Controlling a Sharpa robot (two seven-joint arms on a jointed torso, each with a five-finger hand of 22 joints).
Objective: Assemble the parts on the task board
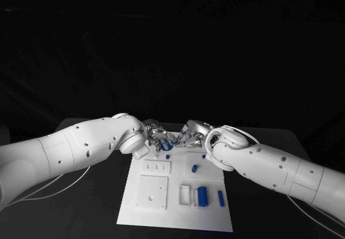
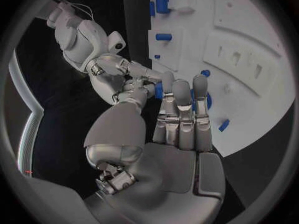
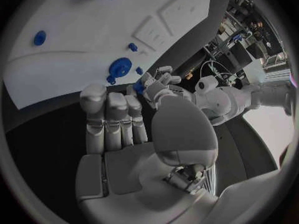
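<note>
The white task board (image 1: 154, 206) lies in the middle of the black table. Above its far edge my two hands meet fingertip to fingertip. My left hand (image 1: 155, 134) pinches a small blue part (image 2: 159, 90) between thumb and fingers. My right hand (image 1: 191, 135) reaches in from the other side, and its fingertips (image 2: 151, 75) are letting go of the same blue part (image 3: 138, 87). In the head view the part (image 1: 164, 145) shows just below the joined fingers. A round blue disc (image 3: 119, 64) sits in the board under the hands.
Several blue parts lie on the board: a cylinder (image 1: 195, 168) near the middle, and two more (image 1: 204, 195) (image 1: 221, 198) at the near right. Raised white blocks (image 1: 153, 191) and slots (image 1: 158, 166) take up the left half. Cables trail on the table beside both arms.
</note>
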